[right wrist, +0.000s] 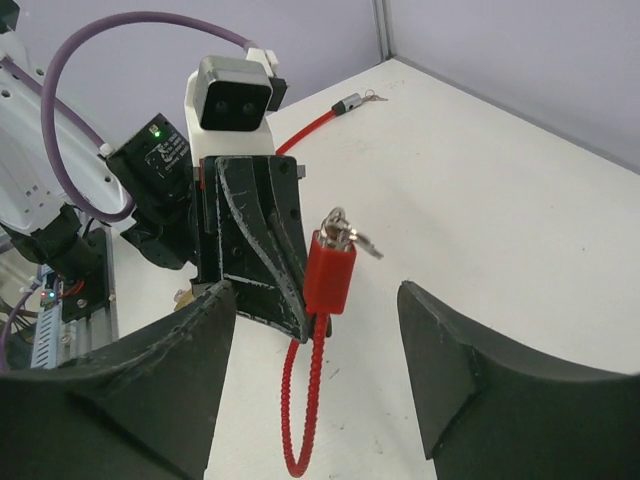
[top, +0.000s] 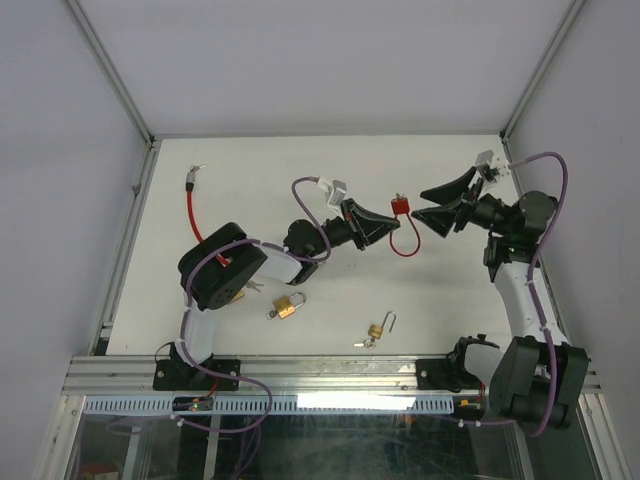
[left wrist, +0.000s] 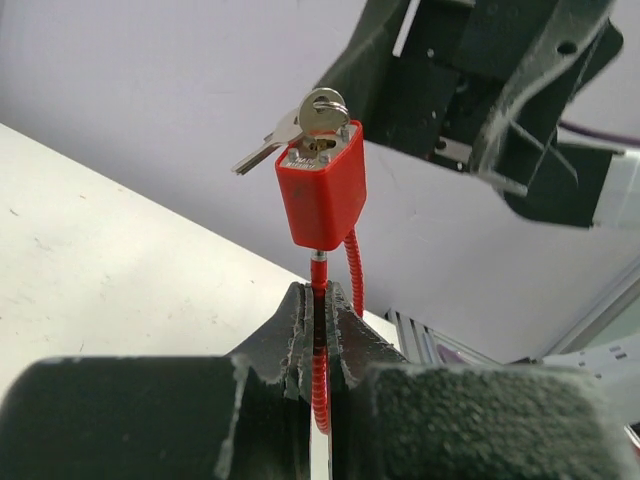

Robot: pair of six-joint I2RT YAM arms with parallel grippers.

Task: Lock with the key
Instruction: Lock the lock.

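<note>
Red cable lock between left gripper's jaws

- Soft, even light is filling every view, casting only faint shadows on the white counter.
- The left pincer is blurring near its lens.
- Glare is streaking the front rail.

The left gripper clamps the red cable just under the red padlock, which stands upright above the jaws, with a key inserted in its top.
</note>
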